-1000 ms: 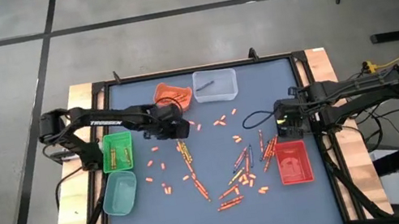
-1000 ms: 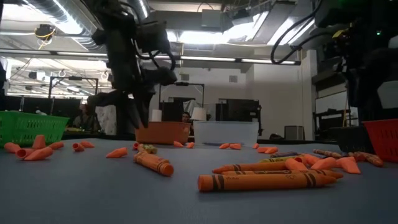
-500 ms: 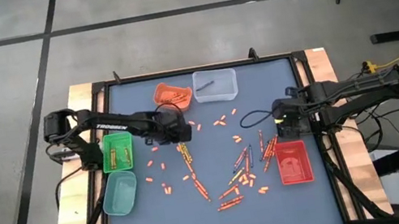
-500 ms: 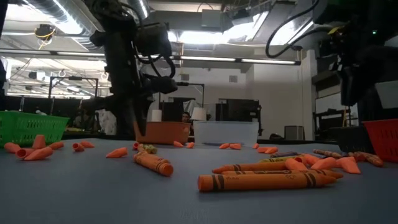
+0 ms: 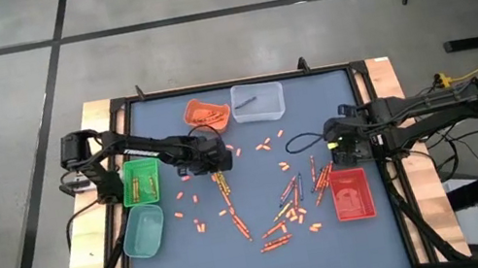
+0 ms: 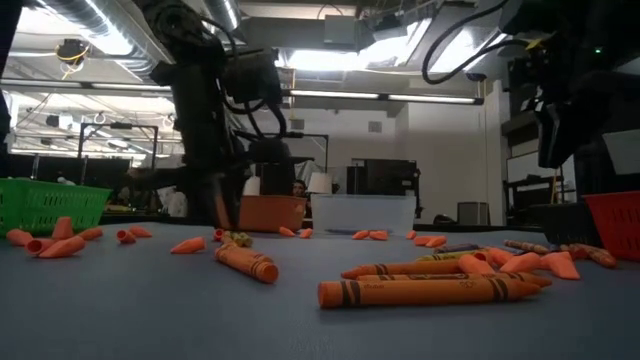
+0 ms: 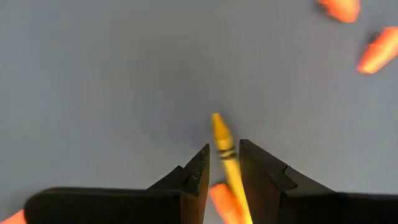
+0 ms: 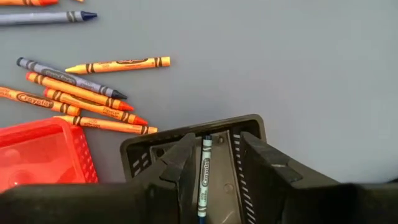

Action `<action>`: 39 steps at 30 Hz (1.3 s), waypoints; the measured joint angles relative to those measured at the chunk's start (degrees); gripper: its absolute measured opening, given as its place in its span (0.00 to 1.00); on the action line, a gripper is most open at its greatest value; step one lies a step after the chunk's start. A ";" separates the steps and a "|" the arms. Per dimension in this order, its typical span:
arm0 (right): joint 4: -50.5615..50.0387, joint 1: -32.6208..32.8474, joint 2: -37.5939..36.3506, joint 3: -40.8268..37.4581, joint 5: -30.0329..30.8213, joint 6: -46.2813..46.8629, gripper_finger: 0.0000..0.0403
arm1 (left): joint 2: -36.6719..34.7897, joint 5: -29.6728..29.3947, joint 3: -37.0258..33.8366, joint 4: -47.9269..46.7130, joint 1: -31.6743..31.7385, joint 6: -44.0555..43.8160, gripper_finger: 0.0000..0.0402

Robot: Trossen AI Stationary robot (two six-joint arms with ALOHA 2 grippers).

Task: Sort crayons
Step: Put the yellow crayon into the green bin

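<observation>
Crayons in orange, red, yellow and blue-grey lie scattered over the dark table (image 5: 239,75), most of them around (image 5: 290,199). My left gripper (image 5: 214,161) points steeply down, low over a yellow crayon (image 7: 221,138). Its fingers (image 7: 198,167) stand open on either side of that crayon without touching it, and an orange piece (image 7: 222,200) lies beside it. My right gripper (image 5: 344,142) hangs open above a dark basket (image 8: 186,140). A blue-grey crayon (image 8: 203,174) lies in that basket, seen through the gap between the fingers.
An orange tray (image 5: 206,113) and a clear tray (image 5: 258,99) stand at the far edge. A green basket (image 5: 140,181) and a teal tray (image 5: 143,232) are on the left, and a red tray (image 5: 351,195) is on the right. Short orange pieces (image 6: 60,243) dot the left half.
My left gripper has stayed near the orange tray and sunk close to the table, rolling a little as it went. My right gripper has stayed over the dark basket and tipped slightly. Neither has opened or shut.
</observation>
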 joint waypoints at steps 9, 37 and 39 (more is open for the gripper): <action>1.09 -0.02 -0.02 0.00 -0.06 -0.02 0.30 | 1.07 0.04 0.04 0.38 -0.04 0.17 0.18; 1.24 -0.01 0.00 0.00 -0.04 -0.07 0.30 | -4.11 0.48 -0.16 -1.14 2.20 11.56 0.01; 1.32 -0.01 0.00 0.00 -0.07 -0.07 0.30 | -6.62 0.90 -0.15 -1.67 2.63 13.02 0.01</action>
